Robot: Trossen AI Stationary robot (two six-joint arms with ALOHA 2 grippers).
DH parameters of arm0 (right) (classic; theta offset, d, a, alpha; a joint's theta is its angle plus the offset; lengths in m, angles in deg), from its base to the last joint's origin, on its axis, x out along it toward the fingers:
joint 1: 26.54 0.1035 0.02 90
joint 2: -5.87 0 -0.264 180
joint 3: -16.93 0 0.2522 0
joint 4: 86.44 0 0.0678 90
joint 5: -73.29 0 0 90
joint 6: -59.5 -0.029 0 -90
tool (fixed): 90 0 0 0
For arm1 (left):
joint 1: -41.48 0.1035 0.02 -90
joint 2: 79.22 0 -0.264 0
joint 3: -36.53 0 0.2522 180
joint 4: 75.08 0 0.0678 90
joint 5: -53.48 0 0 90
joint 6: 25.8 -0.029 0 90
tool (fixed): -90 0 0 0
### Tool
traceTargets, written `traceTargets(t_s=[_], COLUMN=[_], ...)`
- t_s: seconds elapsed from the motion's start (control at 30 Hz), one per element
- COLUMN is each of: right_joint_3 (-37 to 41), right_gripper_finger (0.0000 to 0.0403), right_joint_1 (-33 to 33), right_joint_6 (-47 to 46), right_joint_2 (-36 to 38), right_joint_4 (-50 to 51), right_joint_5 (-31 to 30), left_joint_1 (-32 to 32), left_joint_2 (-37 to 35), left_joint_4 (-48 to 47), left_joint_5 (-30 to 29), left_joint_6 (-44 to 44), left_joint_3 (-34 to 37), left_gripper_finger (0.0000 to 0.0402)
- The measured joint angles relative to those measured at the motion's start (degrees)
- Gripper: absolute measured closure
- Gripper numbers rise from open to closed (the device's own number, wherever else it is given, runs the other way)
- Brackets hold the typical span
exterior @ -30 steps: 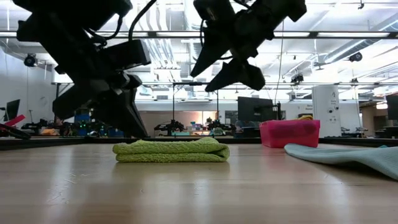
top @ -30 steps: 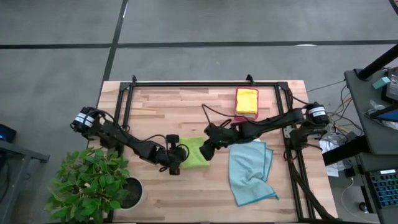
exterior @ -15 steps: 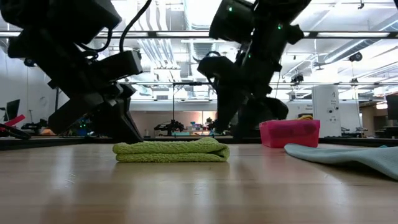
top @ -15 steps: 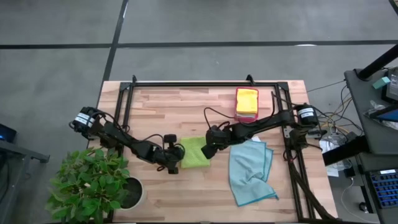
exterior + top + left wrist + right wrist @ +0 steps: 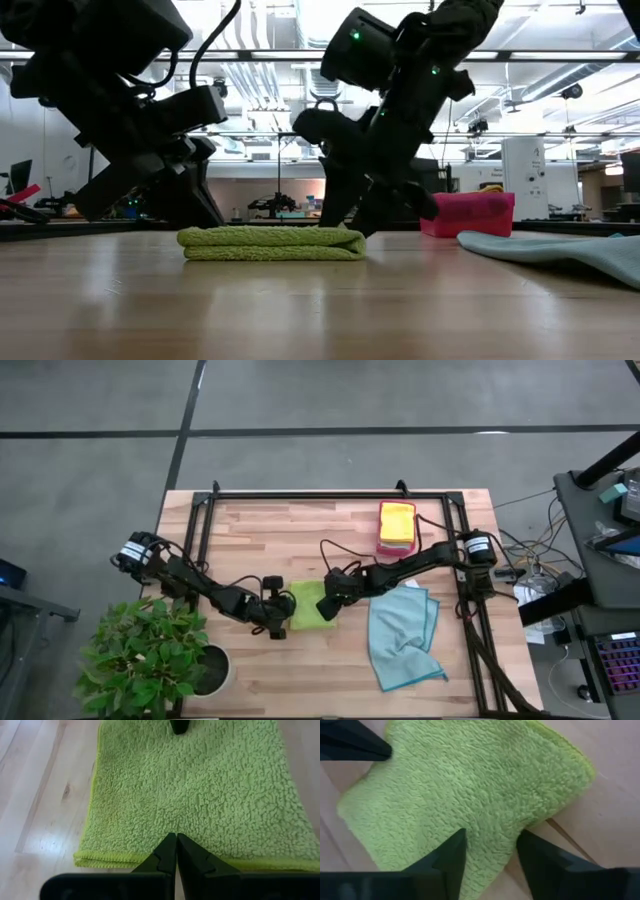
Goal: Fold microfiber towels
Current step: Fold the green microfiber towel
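Note:
A lime green microfiber towel (image 5: pixel 308 607), folded into a small thick pad, lies flat on the wooden table (image 5: pixel 260 540). My left gripper (image 5: pixel 284 612) is shut at the pad's left edge, slanting down. My right gripper (image 5: pixel 327 605) is open at the pad's right end (image 5: pixel 350 230); in the right wrist view one finger (image 5: pixel 451 856) stands over the green pile and the other (image 5: pixel 540 857) over bare wood beside the edge. A light blue towel (image 5: pixel 400 635) lies crumpled to the right. A yellow towel (image 5: pixel 397 520) sits folded on the pink tray (image 5: pixel 466 214). My left gripper rests its shut fingertips (image 5: pixel 176 840) on the pad's top face just inside the left edge (image 5: pixel 125 856), slanting down from the table's left. The pad lies flat under them. My right gripper straddles the pad's right edge (image 5: pixel 520 827); whether its fingers touch the cloth I cannot tell.
A black metal frame (image 5: pixel 330 495) runs along the table's far edge and both sides. A potted plant (image 5: pixel 150 655) stands off the near left corner. Bare wood lies near and far of the green pad.
My right gripper has come down from well above the table to the green pad's right end, moving a little toward the table's left, and its wrist has rolled somewhat. The pad has stayed flat on the table.

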Motion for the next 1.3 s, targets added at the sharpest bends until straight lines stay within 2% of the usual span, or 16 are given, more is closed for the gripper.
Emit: traceTargets(t_s=[0.23,0.3,0.5,0.8,1.03,1.3], right_joint_3=[0.04,0.04,-0.33,-4.16,-8.19,-9.89], right_gripper_finger=[0.0363,0.0385,0.0389,0.0390,0.0390,0.0390], right_joint_1=[-0.01,-0.05,-0.95,-2.01,-2.13,-2.13], right_joint_6=[2.23,3.34,5.97,9.66,10.49,9.20], right_joint_2=[0.02,0.66,4.98,8.47,8.08,8.03], right_joint_4=[-0.68,0.37,11.68,28.25,34.34,34.24], right_joint_5=[0.56,1.03,0.99,0.39,0.28,0.26], left_joint_1=[0.00,-0.04,-0.20,-0.20,0.39,3.13], left_joint_2=[0.00,-0.14,-0.46,3.14,10.49,16.30], left_joint_4=[0.00,-0.01,0.67,12.58,18.75,25.70], left_joint_5=[0.00,0.01,0.39,2.43,2.38,2.19], left_joint_6=[0.01,0.06,0.05,-0.05,-0.55,-5.03], left_joint_3=[-0.13,-0.22,-1.24,-0.99,-2.44,-5.59], left_gripper_finger=[0.0402,0.0402,0.0402,0.0402,0.0402,0.0402])
